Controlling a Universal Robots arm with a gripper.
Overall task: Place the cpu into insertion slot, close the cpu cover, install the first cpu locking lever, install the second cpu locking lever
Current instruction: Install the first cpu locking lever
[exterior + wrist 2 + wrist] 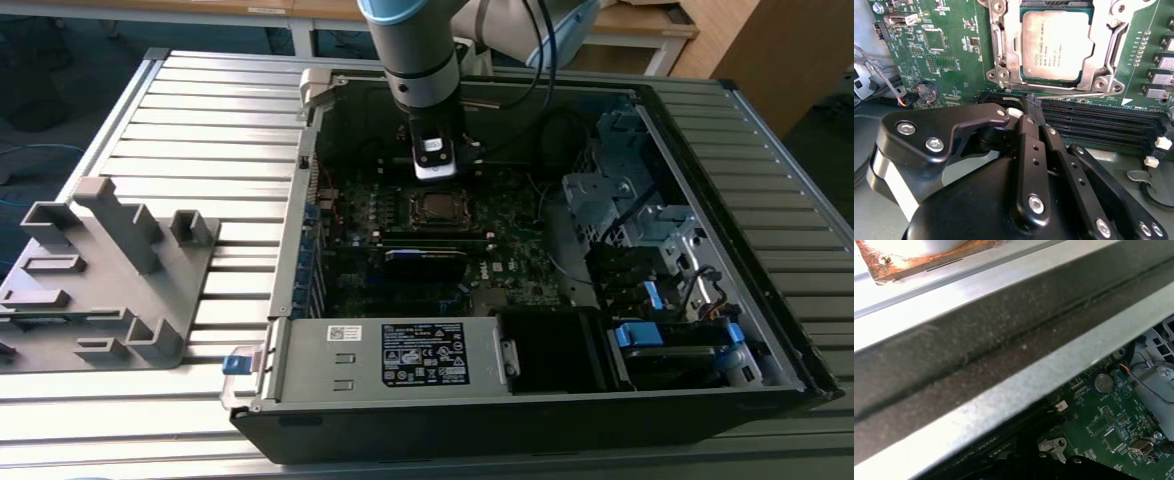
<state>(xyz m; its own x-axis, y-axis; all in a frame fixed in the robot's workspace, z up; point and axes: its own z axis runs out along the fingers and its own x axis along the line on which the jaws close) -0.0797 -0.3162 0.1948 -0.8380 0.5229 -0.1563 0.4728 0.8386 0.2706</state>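
**Status.** In the second wrist view the cpu point(1055, 45) sits flat in the slot point(1054, 81), directly ahead of the tips of the claw point(1033, 104). The cover point(1110, 35) lies down over it, and its window frames the chip. I judge the first two steps done.

**Levers.** One thin wire lever point(1079, 93) runs along the cover edge nearest the claw, with its end right at the tips. I cannot tell whether it is hooked under its catch. I cannot make out the second lever with confidence. I judge the lever steps to be the work in hand and not yet confirmed.

**Claw.** The fingers are pressed together, with nothing visible between them. In the exterior view the claw point(441, 165) hangs inside the case point(296, 250), just short of the cpu point(437, 207).

**Surroundings.** Black memory slots point(1094, 122) lie between the claw and the cover. The green board point(954, 45) spreads to either side of the claw. In the first wrist view a case rail point(1004, 405) passes close to the wrist, and a coin cell point(1102, 384) sits on the board beyond it. Cables point(554, 120) hang beside the arm. The power supply point(400, 355) lies well apart from the claw, on the far side of the cpu. A grey fixture point(107, 270) stands on the surface point(214, 110) outside the case.

**Obstructions.** The rail and the cables are the nearest hazards. Nothing rests on the cover.
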